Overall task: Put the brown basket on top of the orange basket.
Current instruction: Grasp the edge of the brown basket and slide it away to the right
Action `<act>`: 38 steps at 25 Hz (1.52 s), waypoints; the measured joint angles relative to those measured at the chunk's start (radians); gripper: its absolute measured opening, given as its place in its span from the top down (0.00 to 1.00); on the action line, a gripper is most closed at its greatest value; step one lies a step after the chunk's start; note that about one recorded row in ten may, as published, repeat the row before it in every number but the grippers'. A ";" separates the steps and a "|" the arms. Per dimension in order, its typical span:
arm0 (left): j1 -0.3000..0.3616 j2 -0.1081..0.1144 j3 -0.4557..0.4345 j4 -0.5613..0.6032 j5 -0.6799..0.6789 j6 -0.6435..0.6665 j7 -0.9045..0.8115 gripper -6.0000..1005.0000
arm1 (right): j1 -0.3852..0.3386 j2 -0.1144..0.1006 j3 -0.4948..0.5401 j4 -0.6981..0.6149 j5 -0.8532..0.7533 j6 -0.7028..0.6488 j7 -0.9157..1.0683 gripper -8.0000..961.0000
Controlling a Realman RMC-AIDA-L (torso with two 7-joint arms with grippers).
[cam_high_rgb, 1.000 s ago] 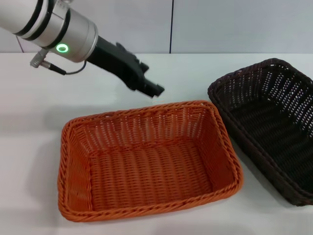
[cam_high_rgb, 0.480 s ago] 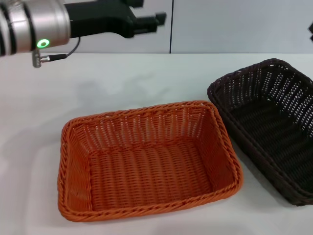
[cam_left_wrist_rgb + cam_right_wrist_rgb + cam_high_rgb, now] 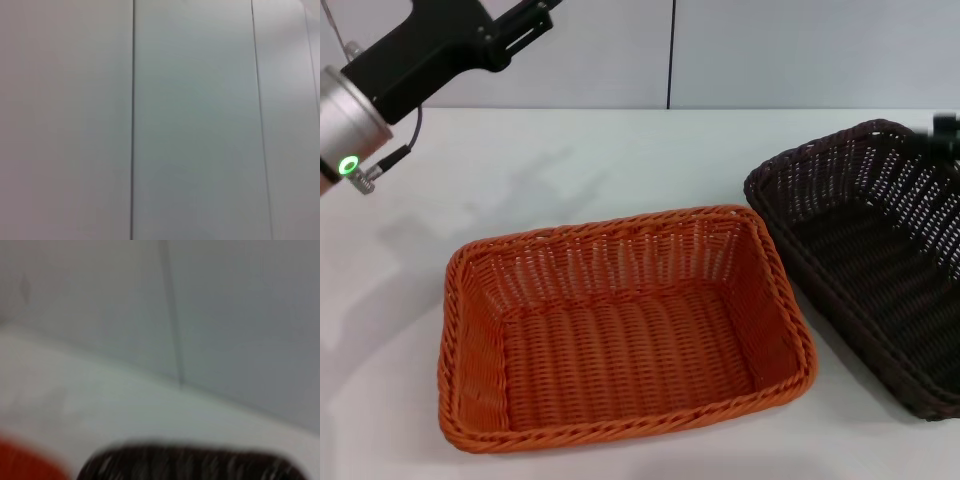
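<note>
White tabletop [image 3: 650, 160] runs back to a pale grey panelled wall [image 3: 800, 50] with a dark vertical seam.

At about ten o'clock in the head view the left gripper [image 3: 532, 18] is raised high above the table, off every object, its black body reaching up toward the wall; its two fingers stand slightly apart with nothing between them. Its silver arm [image 3: 345, 125] with a lit green ring slants down toward nine o'clock. The left wrist view shows only wall panels.

At about three o'clock, a small dark piece of the right gripper [image 3: 947, 130] pokes in at the frame's edge, just over the far right corner of the brown basket [image 3: 880, 260]; I cannot tell how its fingers stand.

That brown basket sits on the table from two to four o'clock, mouth up and with nothing in it, its far left corner just beside the orange basket [image 3: 620, 320]. In the right wrist view its dark rim [image 3: 190, 462] is a blur close to the camera, with a patch of orange [image 3: 25, 462] beside it.

The orange basket rests flat on the table at centre toward six o'clock, mouth up and holding nothing, well apart from the left gripper.
</note>
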 joint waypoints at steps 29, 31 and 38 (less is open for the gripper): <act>-0.049 -0.001 -0.003 -0.276 -0.263 0.060 0.223 0.29 | -0.077 0.064 -0.237 -0.208 -0.413 -0.524 -0.376 0.37; -0.049 -0.001 -0.003 -0.276 -0.263 0.060 0.223 0.29 | -0.082 0.067 -0.247 -0.208 -0.414 -0.550 -0.382 0.37; -0.103 0.000 -0.011 -0.336 -0.288 0.046 0.272 0.29 | -0.103 0.088 -0.312 -0.208 -0.382 -0.661 -0.415 0.37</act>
